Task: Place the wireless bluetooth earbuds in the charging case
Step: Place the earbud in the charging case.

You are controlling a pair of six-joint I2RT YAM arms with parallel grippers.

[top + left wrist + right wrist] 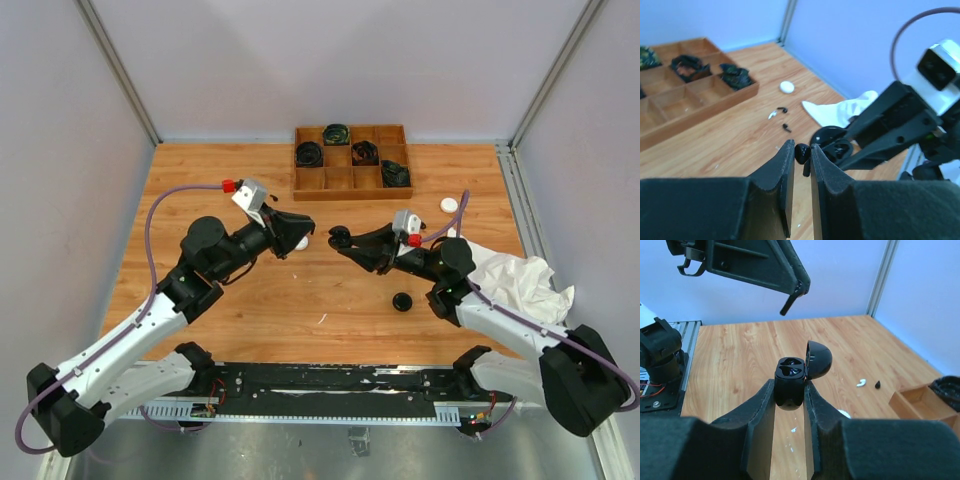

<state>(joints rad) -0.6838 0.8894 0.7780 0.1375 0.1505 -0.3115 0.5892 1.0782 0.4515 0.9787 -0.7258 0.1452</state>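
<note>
- black earbud (802, 154) is clamped between left jaws, raised above the surface (300, 300).
- open black charging case (790, 385) is clamped upright between right jaws.

Lab enclosure: grey panels (330, 60), aluminium posts (118, 70)

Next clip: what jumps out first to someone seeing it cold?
Mid-table, the left pincer, shut on a black earbud, faces the right pincer, which grips an open black charging case. Beyond them, a wooden tray holding coiled cables sits at the table's far edge.
</note>
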